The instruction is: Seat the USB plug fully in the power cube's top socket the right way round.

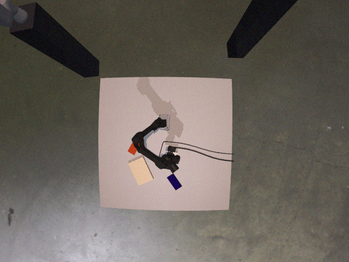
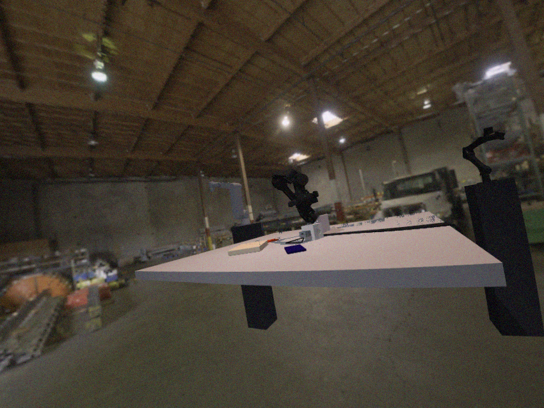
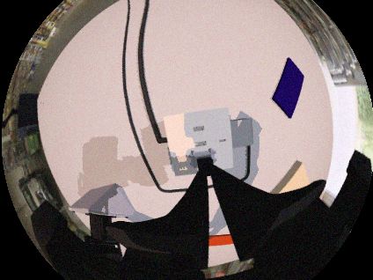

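The power cube point(image 3: 222, 154) point(image 2: 312, 231) is pale, with several dark slots on its top in the wrist view. My gripper point(image 3: 208, 171) is shut on the USB plug point(image 3: 203, 154), a small grey piece at the cube's near top edge in the wrist view. The fingertips cover much of the plug. I cannot tell how deep it sits, whether it touches the socket, or which way round it is. In the top view the arm hides the plug and most of the cube.
A thick black cable point(image 1: 197, 151) point(image 3: 142, 66) and a thin cable point(image 1: 201, 148) point(image 3: 125, 66) run to the cube area. A navy block point(image 1: 174, 181) point(image 2: 294, 249) point(image 3: 289, 88), a cream block point(image 1: 141, 171) point(image 2: 248, 248) and an orange block point(image 1: 132, 149) point(image 3: 220, 239) lie around it.
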`<state>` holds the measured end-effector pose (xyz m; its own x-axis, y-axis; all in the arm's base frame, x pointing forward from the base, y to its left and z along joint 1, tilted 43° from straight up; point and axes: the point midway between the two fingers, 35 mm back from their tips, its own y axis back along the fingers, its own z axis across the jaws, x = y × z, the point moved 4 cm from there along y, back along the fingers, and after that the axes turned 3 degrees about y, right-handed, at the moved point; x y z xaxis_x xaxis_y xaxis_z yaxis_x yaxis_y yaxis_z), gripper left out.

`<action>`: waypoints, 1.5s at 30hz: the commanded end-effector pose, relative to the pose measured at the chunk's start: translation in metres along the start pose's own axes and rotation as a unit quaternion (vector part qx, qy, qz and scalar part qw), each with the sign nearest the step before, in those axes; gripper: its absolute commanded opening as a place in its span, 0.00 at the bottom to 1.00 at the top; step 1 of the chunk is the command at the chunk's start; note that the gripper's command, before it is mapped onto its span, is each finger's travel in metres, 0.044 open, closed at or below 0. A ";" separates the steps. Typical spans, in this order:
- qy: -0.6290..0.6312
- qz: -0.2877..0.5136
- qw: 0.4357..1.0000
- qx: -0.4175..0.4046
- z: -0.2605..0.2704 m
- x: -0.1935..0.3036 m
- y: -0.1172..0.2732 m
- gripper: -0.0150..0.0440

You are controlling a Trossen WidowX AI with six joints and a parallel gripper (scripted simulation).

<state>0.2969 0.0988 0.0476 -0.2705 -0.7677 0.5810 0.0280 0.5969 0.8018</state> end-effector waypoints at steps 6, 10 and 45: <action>0.001 -0.001 1.000 -0.001 0.000 0.000 -0.001 0.25; 0.001 -0.001 1.000 -0.001 0.000 0.000 -0.002 0.25; 0.001 -0.001 1.000 -0.001 0.000 0.001 -0.006 0.25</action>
<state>0.2964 0.0954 0.0435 -0.2707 -0.7689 0.5792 0.0297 0.5947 0.8034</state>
